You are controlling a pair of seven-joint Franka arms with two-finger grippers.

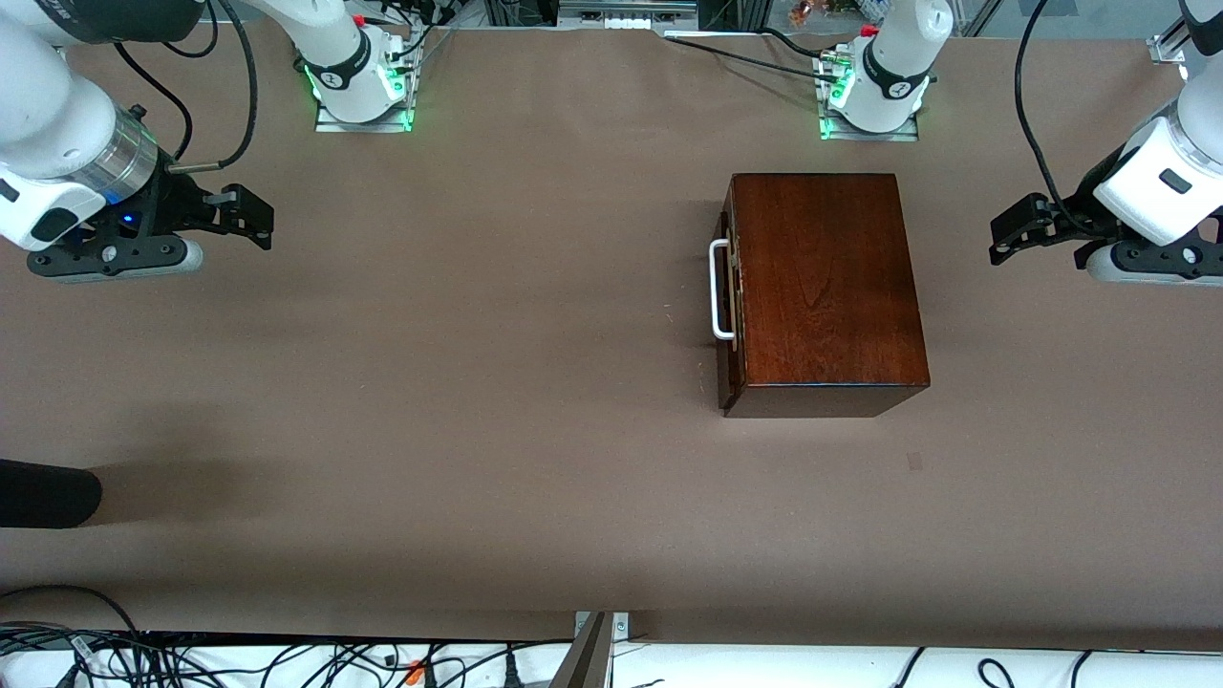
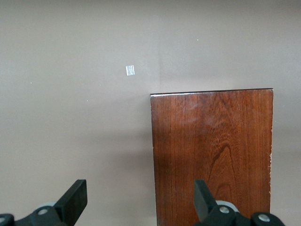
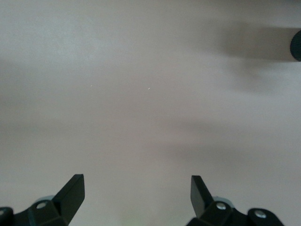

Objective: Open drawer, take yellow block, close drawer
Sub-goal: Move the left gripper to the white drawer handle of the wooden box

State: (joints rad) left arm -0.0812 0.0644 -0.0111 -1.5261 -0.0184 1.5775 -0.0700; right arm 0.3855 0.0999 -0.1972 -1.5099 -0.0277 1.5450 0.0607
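**Still shut: drawer closed, both arms parked wide at the table's ends**

Plainly, the dark mahogany box [image 1: 824, 287] sits on the brown table [image 1: 430, 382], toward the left arm's end, its long top face glossy and unmarked. The drawer [image 1: 729, 296] is pushed fully in, its dark front flush with the box's side that faces the right arm's end of the table. A white U-shaped handle [image 1: 720, 290] stands out from that front, with nothing touching it. No yellow block shows in any view; the drawer's inside is hidden.

The left gripper [image 1: 1015, 229] hangs over bare table at the left arm's end, well apart from the box, with its fingers spread wide and nothing between them. From the left wrist view, the gripper [image 2: 141, 197] looks down on the table with the box's top [image 2: 211, 160] under one finger [image 2: 203, 195]; a small pale patch [image 2: 130, 70] marks the tabletop near the box's corner.

The right gripper [image 1: 250, 215] hovers over the table at the right arm's end, far from the box, also spread wide and empty. Its wrist view shows the gripper [image 3: 137, 193] above plain brown surface only, with a dark rounded object [image 3: 296, 45] at the edge. That same black object [image 1: 48, 493] lies on the table at the right arm's end, nearer to the front camera than the gripper.
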